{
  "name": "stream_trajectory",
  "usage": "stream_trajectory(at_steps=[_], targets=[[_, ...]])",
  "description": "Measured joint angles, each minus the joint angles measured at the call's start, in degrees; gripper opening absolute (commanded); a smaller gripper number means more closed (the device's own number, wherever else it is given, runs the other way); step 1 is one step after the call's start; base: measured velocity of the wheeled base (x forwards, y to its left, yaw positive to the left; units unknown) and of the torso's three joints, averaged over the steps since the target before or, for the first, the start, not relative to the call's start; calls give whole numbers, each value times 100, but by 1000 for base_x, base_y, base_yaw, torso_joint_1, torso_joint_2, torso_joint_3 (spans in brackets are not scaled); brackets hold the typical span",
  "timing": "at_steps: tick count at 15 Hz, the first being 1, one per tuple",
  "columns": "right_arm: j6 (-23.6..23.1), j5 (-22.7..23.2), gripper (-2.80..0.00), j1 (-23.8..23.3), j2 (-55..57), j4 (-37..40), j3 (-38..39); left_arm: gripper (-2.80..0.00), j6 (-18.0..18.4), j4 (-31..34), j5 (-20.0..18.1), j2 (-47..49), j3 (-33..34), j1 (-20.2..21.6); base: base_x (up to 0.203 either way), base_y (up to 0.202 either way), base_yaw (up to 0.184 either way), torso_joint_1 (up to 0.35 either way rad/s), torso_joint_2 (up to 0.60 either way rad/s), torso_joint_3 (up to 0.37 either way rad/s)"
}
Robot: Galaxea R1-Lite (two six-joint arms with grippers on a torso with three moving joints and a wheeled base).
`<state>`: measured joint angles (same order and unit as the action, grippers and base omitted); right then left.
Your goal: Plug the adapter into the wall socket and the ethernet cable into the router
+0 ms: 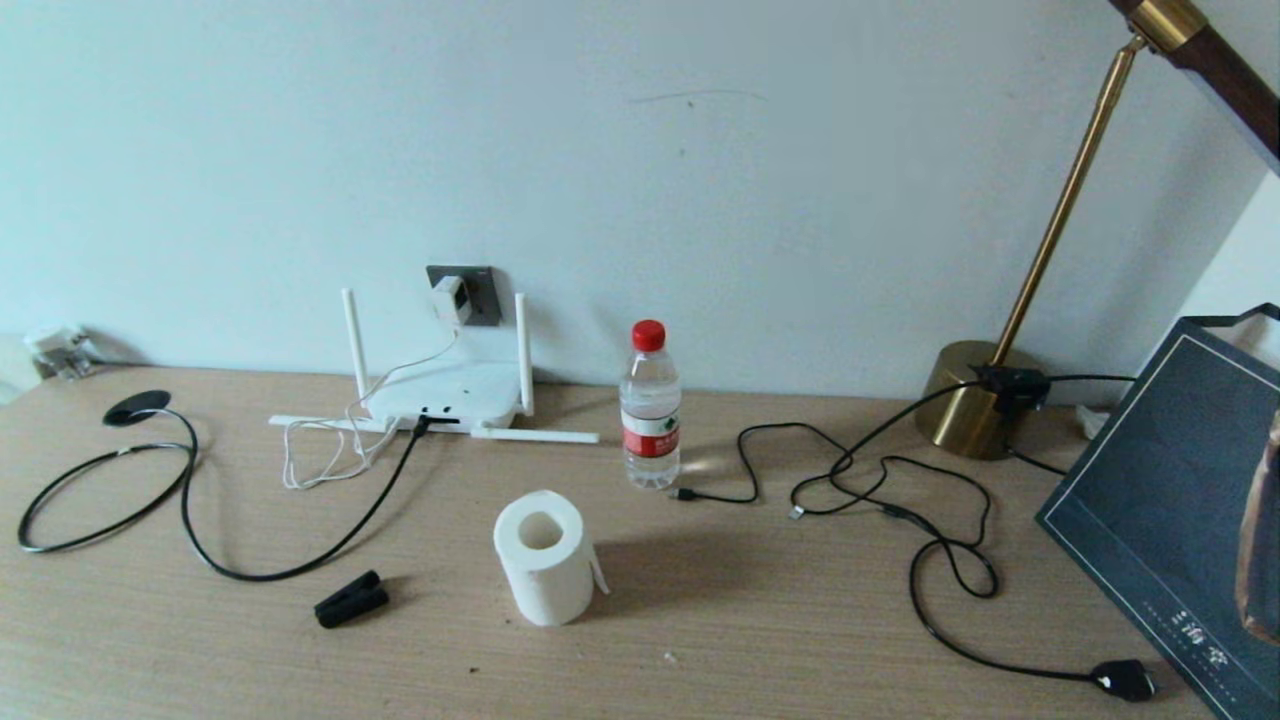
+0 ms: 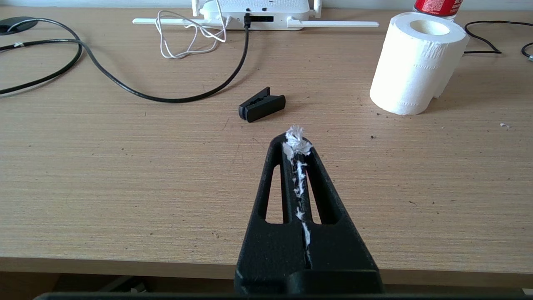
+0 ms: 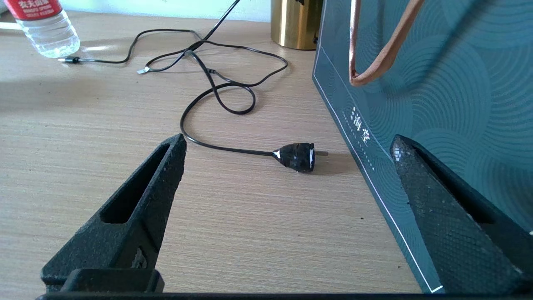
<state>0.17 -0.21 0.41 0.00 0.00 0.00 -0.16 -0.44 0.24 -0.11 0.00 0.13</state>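
Observation:
The white adapter (image 1: pixel 450 298) sits in the dark grey wall socket (image 1: pixel 478 294), and its thin white cord (image 1: pixel 325 450) loops down onto the desk. Below them lies the white router (image 1: pixel 445 393) with two antennas up and two flat. The black ethernet cable (image 1: pixel 250 573) runs from a desk hole to the router's front edge, where its plug (image 2: pixel 247 18) sits in a port. My left gripper (image 2: pixel 296 142) hovers over the desk's near edge, shut, with white paper shreds between its fingers. My right gripper (image 3: pixel 288 141) is open over the desk's right side. Neither gripper shows in the head view.
A black clip (image 2: pixel 261 104) lies just beyond the left gripper. A toilet roll (image 1: pixel 543 556) and a water bottle (image 1: pixel 650 405) stand mid-desk. Thin black cables (image 1: pixel 880 480) end in a black plug (image 3: pixel 297 156). A brass lamp (image 1: pixel 975 395) and a dark teal bag (image 3: pixel 437 83) stand at the right.

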Motion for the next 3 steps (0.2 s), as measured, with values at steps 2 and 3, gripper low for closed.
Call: stream_trajectory(at_steps=[2,3], targets=[[-7,-8,0,0,0,2,0,-280,0,0,-2,0,0,2,0,0,0,0,0,0],[5,-3,0,0,0,0,0,-280,0,2,0,0,0,2,0,0,0,0,0,0]])
